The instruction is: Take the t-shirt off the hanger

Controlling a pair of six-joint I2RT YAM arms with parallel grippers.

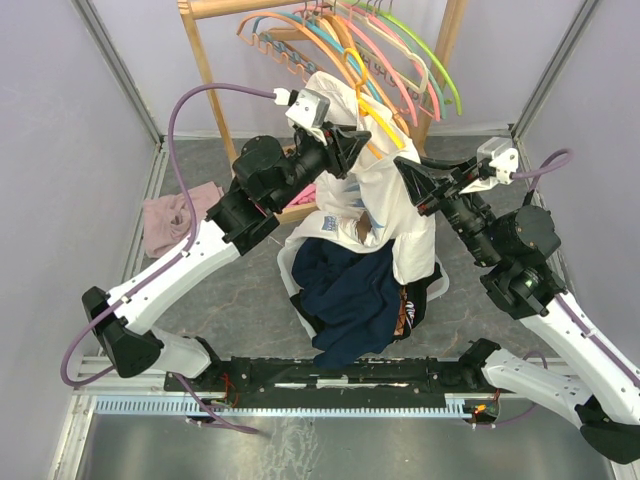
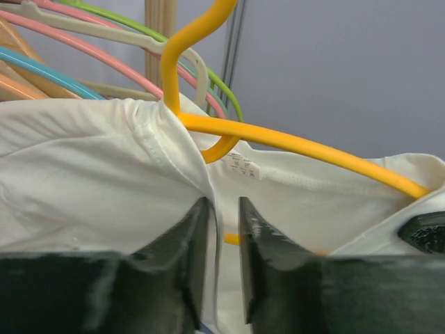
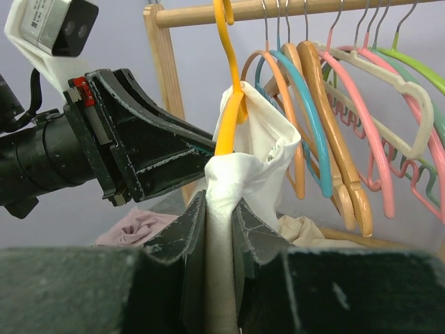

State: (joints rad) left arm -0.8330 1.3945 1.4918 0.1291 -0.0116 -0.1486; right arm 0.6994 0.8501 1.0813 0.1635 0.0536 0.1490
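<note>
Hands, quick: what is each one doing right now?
Left hand: opening around the white t-shirt.
Right hand: closed on it.

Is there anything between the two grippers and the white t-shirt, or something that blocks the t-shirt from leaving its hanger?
Nothing separates them: the left gripper is opening around fabric of the white t-shirt, and the right gripper pinches it. Only the yellow hanger itself, threaded through the collar, holds it back.
</note>
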